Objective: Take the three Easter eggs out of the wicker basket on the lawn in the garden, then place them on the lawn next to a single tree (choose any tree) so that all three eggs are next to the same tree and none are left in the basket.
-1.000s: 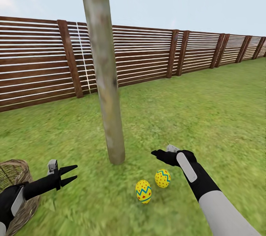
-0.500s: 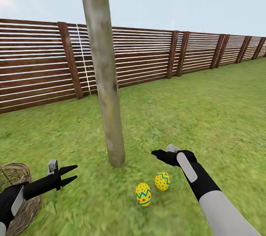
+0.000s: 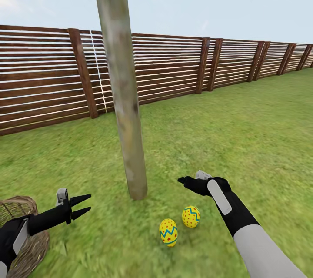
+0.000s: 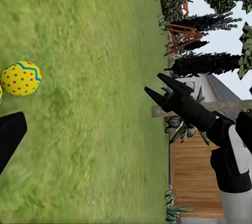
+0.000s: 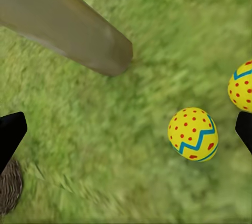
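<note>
Two Easter eggs, yellow with red dots and a zigzag band, lie on the lawn (image 3: 243,139): one (image 3: 168,232) (image 5: 193,134) and another (image 3: 191,216) (image 5: 241,84) just right of the tree (image 3: 130,139) trunk's base. My right gripper (image 3: 184,180) (image 4: 152,82) hovers open above and slightly beyond them, holding nothing. Over the grass at the lower left, my left gripper (image 3: 83,206) is open and empty, beside the wicker basket (image 3: 17,202) (image 5: 8,192). My left forearm covers much of the basket, so its inside is hidden. One egg (image 4: 21,78) appears in the left wrist view.
A dark brown slatted fence (image 3: 174,65) bounds the garden behind the tree. Open grass stretches to the right and ahead. Dark shrubs (image 4: 210,34) and a building roof stand far off in the left wrist view.
The whole picture has slid slightly downward, tree base, eggs and basket together, so the camera moved. Both grippers hold the same pose and stay open.
</note>
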You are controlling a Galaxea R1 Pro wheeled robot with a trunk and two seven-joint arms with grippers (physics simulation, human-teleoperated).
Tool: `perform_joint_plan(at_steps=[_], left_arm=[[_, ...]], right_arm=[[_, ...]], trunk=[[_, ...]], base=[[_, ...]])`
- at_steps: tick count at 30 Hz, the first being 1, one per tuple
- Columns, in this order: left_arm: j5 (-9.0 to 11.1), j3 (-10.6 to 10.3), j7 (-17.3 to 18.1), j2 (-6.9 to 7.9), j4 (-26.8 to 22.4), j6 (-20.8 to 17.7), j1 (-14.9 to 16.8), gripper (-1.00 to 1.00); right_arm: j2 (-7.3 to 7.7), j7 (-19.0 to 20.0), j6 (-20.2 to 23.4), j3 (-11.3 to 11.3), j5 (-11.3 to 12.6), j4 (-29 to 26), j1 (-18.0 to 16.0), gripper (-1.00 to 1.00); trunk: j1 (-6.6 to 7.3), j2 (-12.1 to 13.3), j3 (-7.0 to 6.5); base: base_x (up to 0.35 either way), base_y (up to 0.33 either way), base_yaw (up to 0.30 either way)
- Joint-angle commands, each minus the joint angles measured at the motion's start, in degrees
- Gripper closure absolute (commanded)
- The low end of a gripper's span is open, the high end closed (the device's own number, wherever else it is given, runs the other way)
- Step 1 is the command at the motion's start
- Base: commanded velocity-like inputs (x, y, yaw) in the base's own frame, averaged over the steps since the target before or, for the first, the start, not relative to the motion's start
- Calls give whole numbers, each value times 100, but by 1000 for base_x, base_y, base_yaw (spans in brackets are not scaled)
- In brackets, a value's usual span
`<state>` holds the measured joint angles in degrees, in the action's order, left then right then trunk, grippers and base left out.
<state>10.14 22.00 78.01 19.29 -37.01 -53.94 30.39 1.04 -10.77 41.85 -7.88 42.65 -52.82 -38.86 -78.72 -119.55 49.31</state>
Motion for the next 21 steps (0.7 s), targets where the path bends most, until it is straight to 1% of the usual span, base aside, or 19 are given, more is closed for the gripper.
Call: perform_joint_plan(at_steps=[1,21], left_arm=[[6,2,13,-1,0,-55,2,-100],[6,-4,9,-4,0,-53,2,-100]], right_arm=[[5,-56,5,-20,57,-6,-2,-100],[-8,-56,-25,-20,50,0,1,-100]], trunk=[[23,39,-13],[463,841,-372]], base=[[0,0,0],[0,0,0]])
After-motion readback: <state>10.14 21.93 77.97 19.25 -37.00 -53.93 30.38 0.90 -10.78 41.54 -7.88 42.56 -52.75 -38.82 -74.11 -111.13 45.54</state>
